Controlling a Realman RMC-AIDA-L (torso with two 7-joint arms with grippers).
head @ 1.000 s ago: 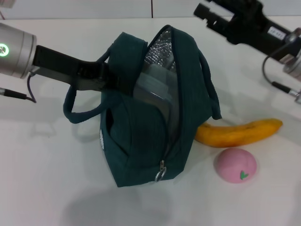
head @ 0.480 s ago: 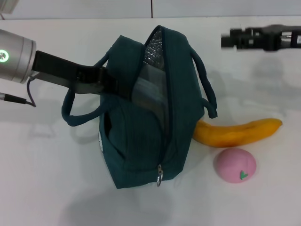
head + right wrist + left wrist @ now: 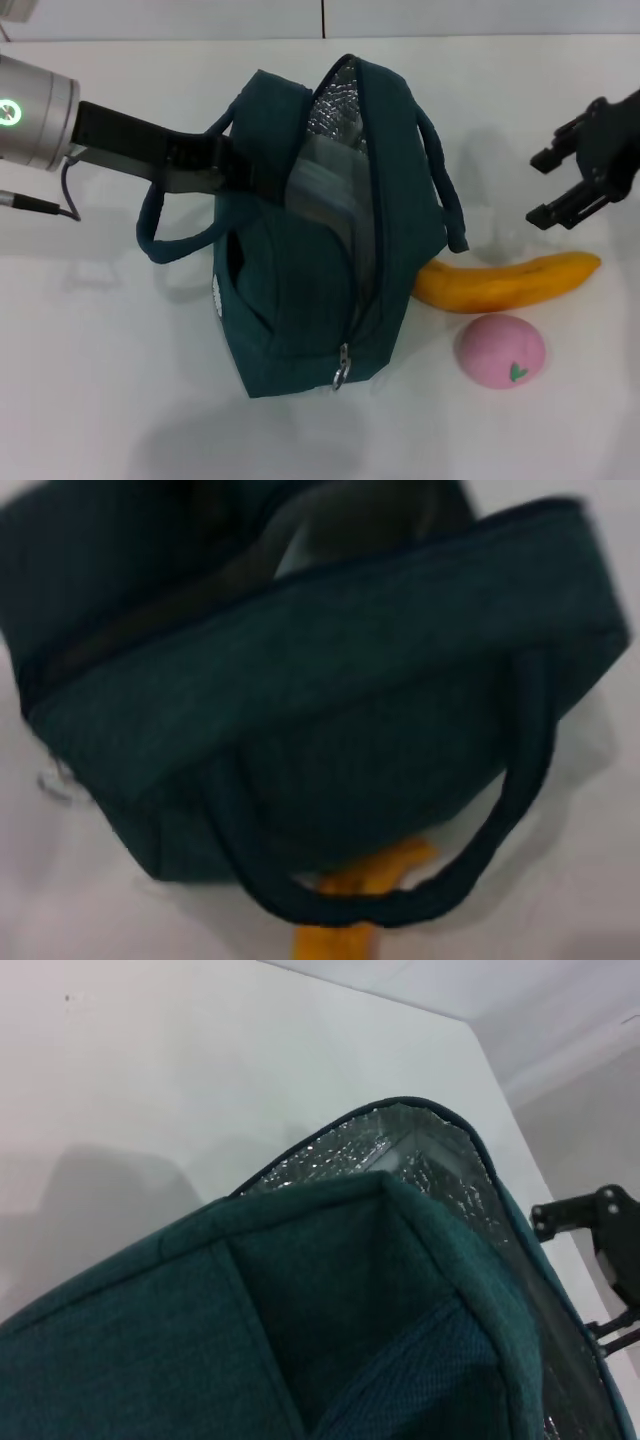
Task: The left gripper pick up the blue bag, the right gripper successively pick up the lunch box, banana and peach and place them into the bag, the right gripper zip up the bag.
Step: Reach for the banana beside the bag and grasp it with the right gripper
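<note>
Lab-like setup: bare white table (image 3: 90, 380), plain white wall (image 3: 200, 15) behind.

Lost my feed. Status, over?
Left gripper holds teal-blue fabric bag. Right gripper open above yellow banana. Clear lunch box bagged.

Curved yellow-orange banana (image 3: 510, 282): near end hidden behind dark teal fabric bag (image 3: 320, 290). Clear plastic lunch box (image 3: 318, 195): mostly concealed inside bag. Black two-fingered left gripper (image 3: 240, 172): fingertips hidden at bag's rim.
</note>
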